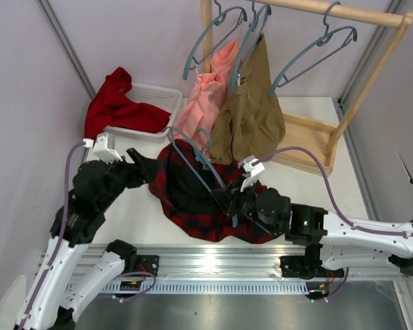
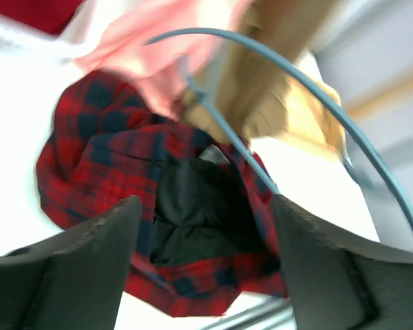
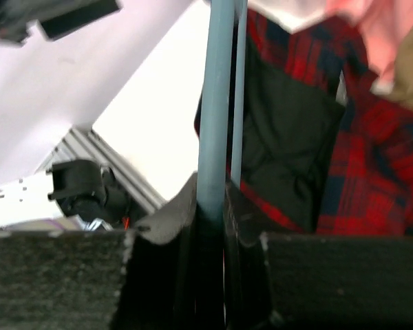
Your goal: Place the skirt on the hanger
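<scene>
The tartan skirt [image 1: 193,199] lies crumpled on the white table, its dark lining showing at the opening. The blue-grey hanger [image 1: 196,161] lies slanted over it. My right gripper [image 1: 228,205] is shut on the hanger's bar, which runs up from between the fingers in the right wrist view [image 3: 217,103]; there the gripper [image 3: 210,206] is over the skirt [image 3: 372,172]. My left gripper [image 1: 143,165] is open and empty at the skirt's left edge. In the left wrist view its gripper [image 2: 205,234] frames the skirt [image 2: 103,158], with the hanger [image 2: 296,75] arching above.
A white basket [image 1: 158,93] with a plain red cloth [image 1: 117,103] stands at the back left. A wooden rack [image 1: 372,55] at the back holds a pink garment [image 1: 206,96], a tan garment [image 1: 251,103] and spare hangers [image 1: 316,51].
</scene>
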